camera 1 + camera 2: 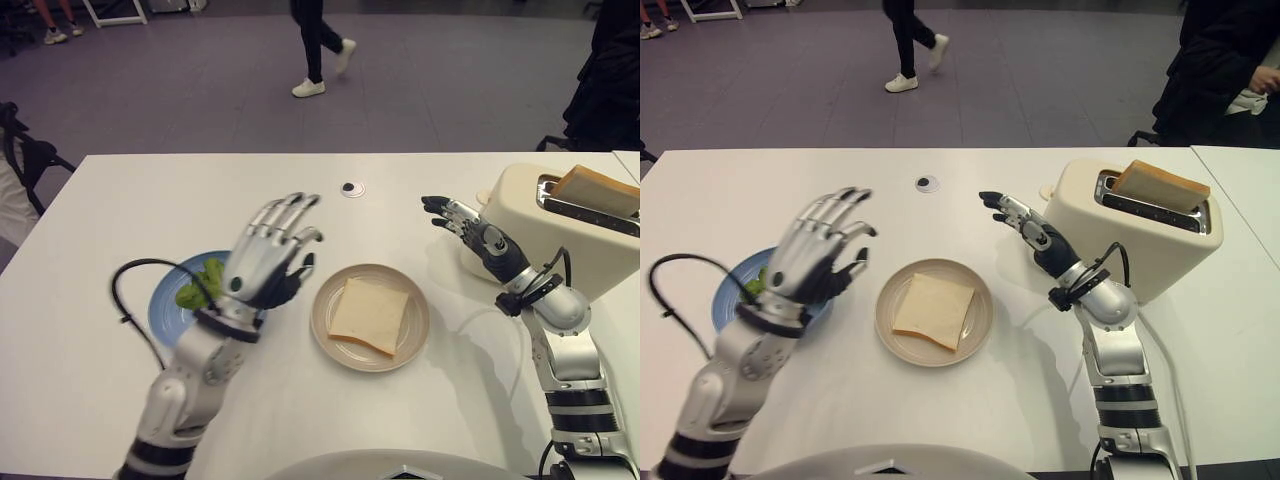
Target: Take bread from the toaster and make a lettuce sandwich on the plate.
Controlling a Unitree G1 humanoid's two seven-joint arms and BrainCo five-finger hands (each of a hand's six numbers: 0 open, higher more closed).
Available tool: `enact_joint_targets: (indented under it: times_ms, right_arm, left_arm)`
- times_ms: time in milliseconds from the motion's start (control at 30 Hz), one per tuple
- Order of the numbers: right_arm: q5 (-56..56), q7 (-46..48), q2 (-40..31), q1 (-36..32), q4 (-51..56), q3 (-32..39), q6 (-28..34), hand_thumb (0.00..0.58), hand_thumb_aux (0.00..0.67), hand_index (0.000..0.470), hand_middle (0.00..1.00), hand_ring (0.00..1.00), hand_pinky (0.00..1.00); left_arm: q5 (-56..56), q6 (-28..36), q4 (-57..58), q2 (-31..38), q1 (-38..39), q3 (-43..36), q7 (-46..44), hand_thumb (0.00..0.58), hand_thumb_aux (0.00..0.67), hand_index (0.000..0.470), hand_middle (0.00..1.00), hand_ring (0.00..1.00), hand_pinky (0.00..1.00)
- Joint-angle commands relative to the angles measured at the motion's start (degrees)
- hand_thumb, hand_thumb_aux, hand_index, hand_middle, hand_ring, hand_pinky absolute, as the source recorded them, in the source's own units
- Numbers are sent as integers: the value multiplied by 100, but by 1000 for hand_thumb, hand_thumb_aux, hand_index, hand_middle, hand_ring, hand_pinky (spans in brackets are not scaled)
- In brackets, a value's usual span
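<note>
One slice of bread point(370, 315) lies flat on the beige plate point(421, 322) at the middle of the table point(130, 200), and a second slice point(597, 190) stands half out of the toaster point(530, 235) at the right. The lettuce point(203, 282) sits on a blue plate point(160, 312) to the left, and is probably the next thing needed.

It should be very light, limp and easy to tear or crush. A gentle pinch at its raised, crinkled edge seems the best hold, since a flat press would only push it into the plate.

The left hand point(268, 255) is raised just to the right of the leaf, palm turned toward the beige plate. Its fingers point(285, 215) are spread and extended, holding nothing. It seems to hover above the leaf without touching it, though the wrist hides part of the leaf.

The right hand point(470, 232) is near the toaster's left face, fingers straight and apart, empty, and only a little below the standing slice.
</note>
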Motion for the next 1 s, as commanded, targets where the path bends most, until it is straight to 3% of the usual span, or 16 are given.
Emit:
enact_joint_targets:
  times_ms: [33,200,233,267,300,333,367,567,900,967,1000]
  right_arm:
    - [-8,-12,44,-32,170,-23,-102,0,0,0,0,0,0]
    - [-104,-68,129,53,277,73,-223,0,0,0,0,0,0]
    - [-113,-77,132,65,291,78,-230,0,0,0,0,0,0]
    - [-118,-80,135,73,306,82,-236,0,0,0,0,0,0]
    - [-118,-84,133,87,307,80,-240,0,0,0,0,0,0]
    - [-119,-87,133,94,316,79,-244,0,0,0,0,0,0]
    - [-120,-88,134,95,328,80,-250,0,0,0,0,0,0]
    - [-90,-81,102,111,382,26,-259,0,0,0,0,0,0]
    - [-85,-80,118,79,439,31,-275,0,0,0,0,0,0]
    - [-88,-83,126,79,439,39,-277,0,0,0,0,0,0]
    - [-88,-85,129,82,437,40,-279,0,0,0,0,0,0]
  left_arm:
    - [353,-98,576,-383,-599,-708,-144,580,670,470,0,0,0]
    - [148,-111,587,29,-109,-259,-137,580,670,470,0,0,0]
    - [78,-120,554,151,53,-79,-116,573,599,420,0,0,0]
    - [-8,-133,538,282,207,123,-89,468,376,264,0,0,0]
    - [-76,-131,529,403,343,326,-62,468,376,264,0,0,0]
    - [-140,-125,528,518,472,535,-34,18,11,7,0,0,0]
    - [-220,-145,568,647,600,758,7,0,0,0,0,0,0]
    - [-583,-513,1406,1454,1296,1813,316,0,0,0,0,0,0]
    - [-760,-948,3319,1931,981,1697,804,0,0,0,0,0,0]
    - [-773,-988,3598,1966,873,1635,871,190,121,85,0,0,0]
    - [-756,-1002,3725,1976,813,1579,904,237,155,109,0,0,0]
